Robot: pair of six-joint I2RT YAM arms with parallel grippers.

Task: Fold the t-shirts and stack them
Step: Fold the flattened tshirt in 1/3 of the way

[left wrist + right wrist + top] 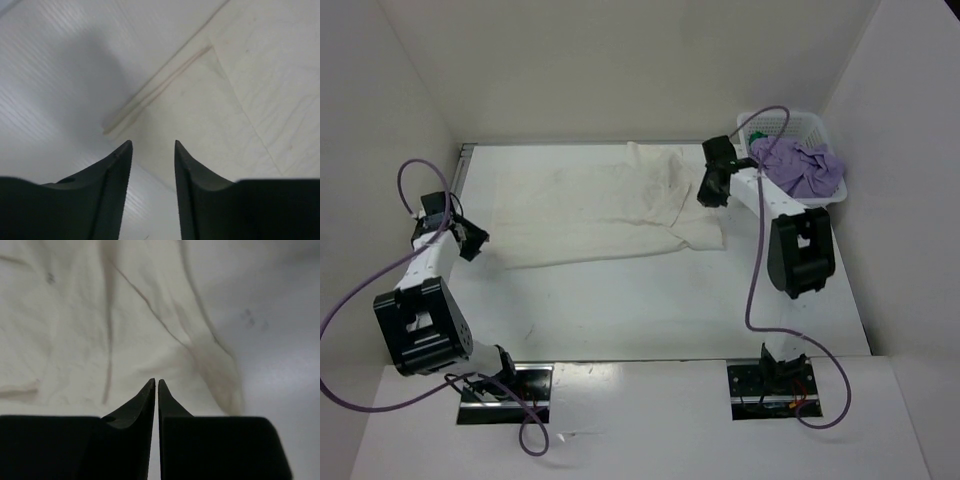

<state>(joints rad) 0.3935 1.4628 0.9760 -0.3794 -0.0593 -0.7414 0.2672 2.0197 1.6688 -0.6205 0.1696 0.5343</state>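
Across most of the top view: pale table (620, 310), bare in the lower half.

In the upper middle of that view: white t-shirt (610, 205), lying spread and fairly flat on the table, wrinkled, with the right end bunched a little. Not folded yet, as far as can be judged.

In the upper right corner: white lattice basket (790, 122), holding the lilac t-shirt (805, 168) crumpled inside. Behind it, only a small bit of the green t-shirt (757, 135) showing.

At the left of the frame, just beside the left edge of the white cloth: left gripper (470, 240). Jaws standing apart in the wrist view, with nothing between them; shirt hem in the upper right of that picture.

Over the right end of the white cloth: right gripper (712, 190). Jaws almost together, only a thin slit between the tips, no cloth seen in it.

Step in hand, probably: laying out of the first shirt finished, first fold about to start.

For the next move: lowering both claws to matching edges, pinching the cloth well, then carrying it over evenly. Risk of a skewed fold if one side slips.
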